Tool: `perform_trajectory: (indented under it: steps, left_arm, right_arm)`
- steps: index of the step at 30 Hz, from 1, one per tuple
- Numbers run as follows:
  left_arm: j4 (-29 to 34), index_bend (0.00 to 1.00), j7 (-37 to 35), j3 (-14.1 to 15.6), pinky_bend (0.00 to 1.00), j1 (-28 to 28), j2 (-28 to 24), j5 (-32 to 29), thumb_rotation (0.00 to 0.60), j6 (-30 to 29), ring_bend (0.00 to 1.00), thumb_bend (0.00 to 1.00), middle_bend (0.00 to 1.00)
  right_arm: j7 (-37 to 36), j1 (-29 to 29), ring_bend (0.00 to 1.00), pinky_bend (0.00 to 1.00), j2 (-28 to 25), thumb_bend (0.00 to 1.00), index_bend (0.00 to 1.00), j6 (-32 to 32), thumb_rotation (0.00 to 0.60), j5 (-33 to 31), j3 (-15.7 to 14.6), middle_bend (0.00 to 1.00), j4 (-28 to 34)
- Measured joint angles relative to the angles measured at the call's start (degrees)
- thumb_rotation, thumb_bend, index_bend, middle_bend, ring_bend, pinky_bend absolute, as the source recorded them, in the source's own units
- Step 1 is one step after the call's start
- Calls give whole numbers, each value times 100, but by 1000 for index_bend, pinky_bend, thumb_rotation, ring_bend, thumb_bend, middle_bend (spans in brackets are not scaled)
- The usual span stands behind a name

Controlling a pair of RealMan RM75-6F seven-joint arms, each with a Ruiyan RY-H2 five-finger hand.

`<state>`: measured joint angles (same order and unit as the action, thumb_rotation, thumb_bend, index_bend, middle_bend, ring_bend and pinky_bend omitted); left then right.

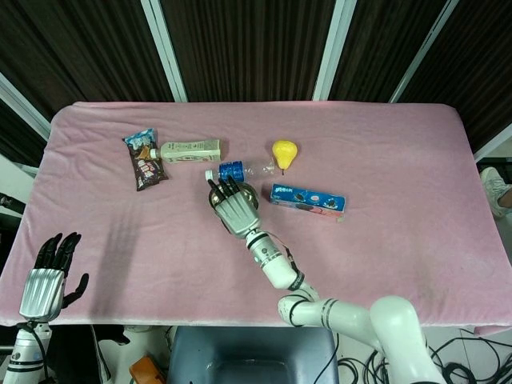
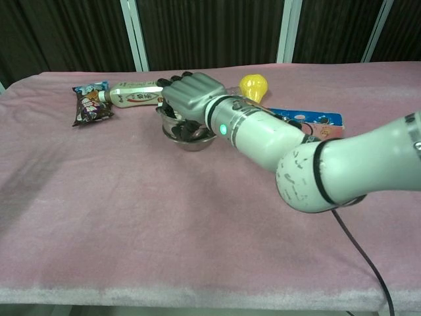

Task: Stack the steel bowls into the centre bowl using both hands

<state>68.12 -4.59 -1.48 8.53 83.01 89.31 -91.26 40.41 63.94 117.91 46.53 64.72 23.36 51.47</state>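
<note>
My right hand reaches across the table and grips a steel bowl from above, its fingers curled over the rim. That bowl sits in or just above the centre steel bowl; I cannot tell whether they touch. In the head view the hand covers both bowls, and only a sliver of rim shows. My left hand hangs off the table's front left corner with its fingers apart and nothing in them. It does not show in the chest view.
Behind the bowls lie a snack packet, a milk-tea bottle, a water bottle and a yellow pear. A blue cookie box lies to the right of the bowls, behind my right forearm in the chest view.
</note>
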Motion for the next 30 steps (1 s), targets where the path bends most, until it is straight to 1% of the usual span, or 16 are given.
perform_trajectory:
  steps: [1, 4, 6, 7, 10, 13, 15, 16, 19, 20, 22, 23, 25, 26, 27, 30]
  left_arm:
    - [-5, 0, -5, 0, 98, -1, -6, -5, 600, 17, 1, 385, 72]
    - [-15, 0, 9, 14, 95, -4, -26, -10, 600, 87, 0, 389, 64]
    - [-19, 0, 2, 31, 94, -16, -30, 20, 600, 80, 0, 388, 61]
    - [-18, 0, -8, 36, 94, -24, -32, 30, 600, 66, 0, 388, 59]
    - [-9, 0, -53, 60, 94, -66, -47, 84, 600, -15, 0, 386, 52]
    - [26, 0, -36, 109, 94, -132, -131, 155, 600, -117, 0, 386, 44]
    - [100, 0, 14, 154, 89, -195, -233, 189, 600, -169, 0, 384, 43]
    - [150, 0, 42, 176, 87, -227, -281, 195, 600, -184, 0, 384, 43]
    - [319, 0, 200, 247, 84, -331, -446, 203, 600, -218, 0, 386, 43]
    - [350, 0, 275, 265, 83, -355, -481, 203, 600, -221, 0, 387, 43]
    - [463, 0, 467, 294, 83, -417, -555, 203, 600, -247, 0, 386, 43]
    - [530, 0, 548, 302, 83, -444, -581, 211, 600, -275, 0, 386, 43]
    - [630, 0, 725, 319, 84, -496, -604, 256, 600, -347, 0, 386, 43]
    - [639, 0, 783, 328, 83, -508, -605, 292, 600, -369, 0, 385, 43]
    - [646, 0, 827, 341, 83, -518, -602, 350, 600, -390, 0, 385, 43]
    - [670, 0, 860, 371, 83, -522, -590, 462, 600, -396, 0, 386, 43]
  right_arm:
    - [61, 44, 0, 0, 38, 548, 462, -19, 600, -49, -18, 53, -59]
    - [191, 44, 0, 0, -1, 409, 177, -147, 600, -269, -51, 1, -5]
    - [330, -3, 0, 0, -142, 336, 42, -214, 600, -462, -74, 0, 217]
    - [429, -43, 0, 0, -258, 301, 6, -235, 600, -568, -95, 0, 407]
    - [636, -170, 0, 0, -622, 264, 0, -221, 600, -733, -187, 0, 1002]
    - [805, -412, 0, 0, -1194, 259, 0, -84, 600, -800, -371, 0, 1925]
    - [864, -681, 0, 0, -1714, 259, 0, 114, 600, -756, -573, 0, 2732]
    - [884, -889, 0, 0, -2065, 259, 0, 295, 600, -676, -730, 0, 3238]
    - [863, -1553, 0, 0, -3006, 259, 0, 966, 600, -283, -1234, 0, 4381]
    - [802, -1917, 0, 0, -3426, 259, 0, 1377, 600, -31, -1495, 0, 4811]
    - [618, -2524, 0, 0, -3951, 259, 0, 2089, 600, 356, -1882, 0, 5290]
    - [432, -2967, 0, 0, -4191, 260, 0, 2594, 600, 572, -2112, 0, 5494]
    - [81, -3622, 0, 0, -4389, 259, 0, 3309, 600, 809, -2378, 0, 5629]
    - [-186, -3997, 0, 0, -4442, 259, 0, 3703, 600, 935, -2524, 0, 5604]
    - [-400, -4225, 0, 0, -4461, 259, 0, 3940, 600, 1028, -2623, 0, 5525]
    - [-1266, -4787, 0, 0, -4482, 259, 0, 4429, 600, 1328, -2902, 0, 4905]
